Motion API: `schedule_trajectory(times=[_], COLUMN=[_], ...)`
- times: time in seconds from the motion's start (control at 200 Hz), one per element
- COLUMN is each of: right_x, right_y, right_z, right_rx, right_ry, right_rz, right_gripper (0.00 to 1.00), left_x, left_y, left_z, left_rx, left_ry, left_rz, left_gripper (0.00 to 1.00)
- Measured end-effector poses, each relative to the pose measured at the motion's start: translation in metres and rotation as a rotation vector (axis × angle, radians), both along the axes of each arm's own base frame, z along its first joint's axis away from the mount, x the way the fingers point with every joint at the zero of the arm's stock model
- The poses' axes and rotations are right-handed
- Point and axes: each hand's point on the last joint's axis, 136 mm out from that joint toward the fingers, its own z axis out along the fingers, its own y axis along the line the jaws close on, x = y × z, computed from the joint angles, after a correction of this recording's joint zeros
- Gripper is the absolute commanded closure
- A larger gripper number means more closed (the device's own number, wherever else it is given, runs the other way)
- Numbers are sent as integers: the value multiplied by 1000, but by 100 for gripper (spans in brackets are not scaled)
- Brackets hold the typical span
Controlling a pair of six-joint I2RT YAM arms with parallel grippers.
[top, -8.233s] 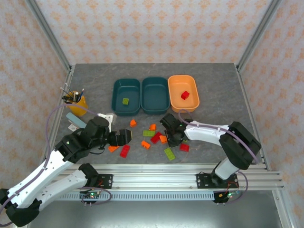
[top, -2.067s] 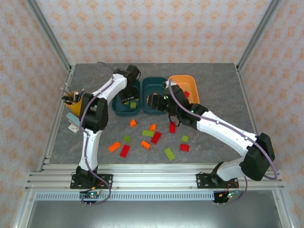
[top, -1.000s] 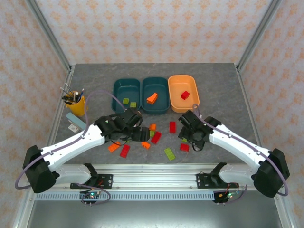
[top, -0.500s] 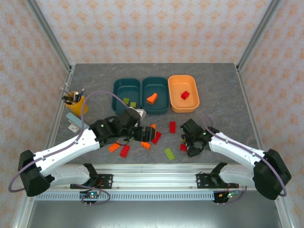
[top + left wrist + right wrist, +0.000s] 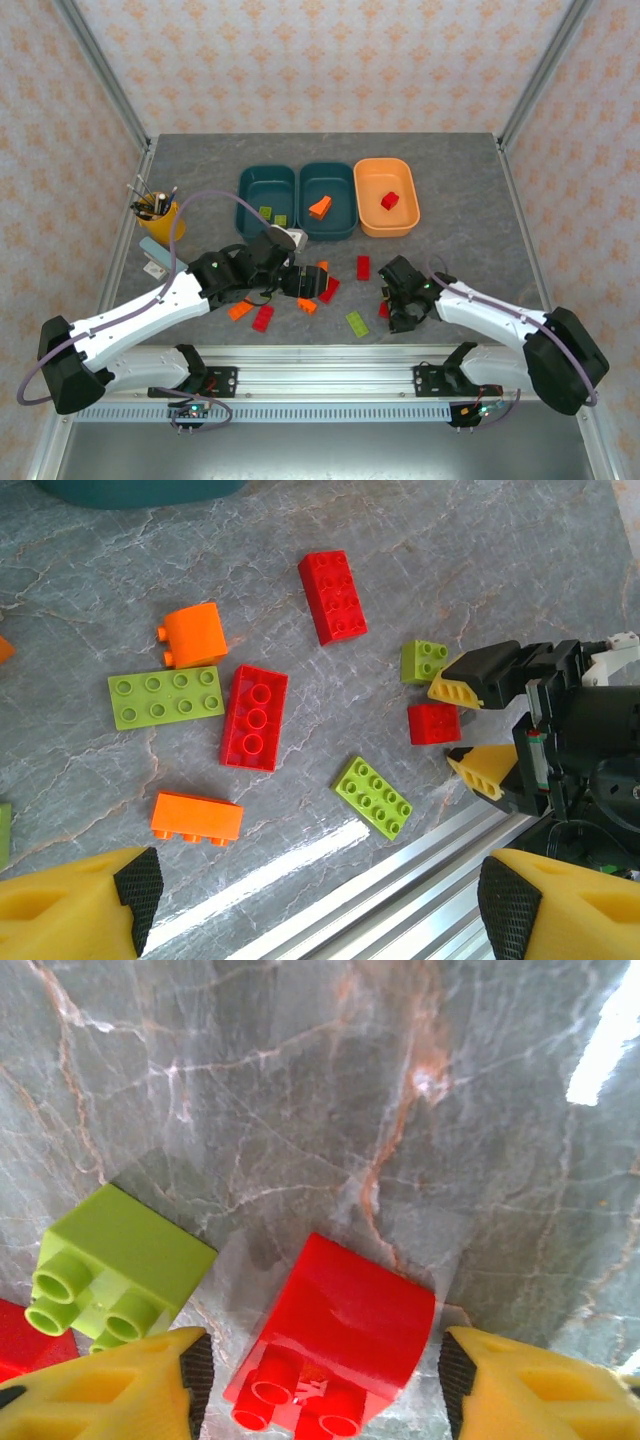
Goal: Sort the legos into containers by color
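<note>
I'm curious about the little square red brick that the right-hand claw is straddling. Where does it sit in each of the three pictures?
Top external: the small red brick lies low, right of centre, near the table's front edge.
Left wrist: right of centre, between two yellow fingers.
Right wrist: bottom centre, studs toward the lower edge.
Shared landmark: the right gripper, one finger on either side of the brick.

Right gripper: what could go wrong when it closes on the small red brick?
The right gripper stands open around the red brick. The green brick lies close beside one finger, so closing may push or pinch it too. The red brick sits turned between the fingers, so it might twist out.
</note>
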Motion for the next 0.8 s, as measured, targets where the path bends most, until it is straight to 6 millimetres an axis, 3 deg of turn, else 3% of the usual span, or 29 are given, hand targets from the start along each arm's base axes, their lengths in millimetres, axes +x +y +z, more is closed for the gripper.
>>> schedule_trajectory(times=[0.375, 0.46, 0.61, 0.796], right_x=[-3, -4, -3, 12], right_y=[3, 4, 4, 3], right_z=[-7, -8, -6, 8], right_rx=[-14, -20, -36, -71], right_ry=[54, 68, 87, 33], right_rz=[6, 7, 7, 9], right_gripper=[57, 65, 77, 79], left_x=[0, -1, -1, -2], left_y=[0, 1, 2, 4], left_z=[3, 6, 8, 7], left_rx=[-9, -15, -24, -26], left_ry=[-7, -13, -19, -22], left_rz=[1, 1, 3, 6], left_gripper=[15, 15, 15, 15])
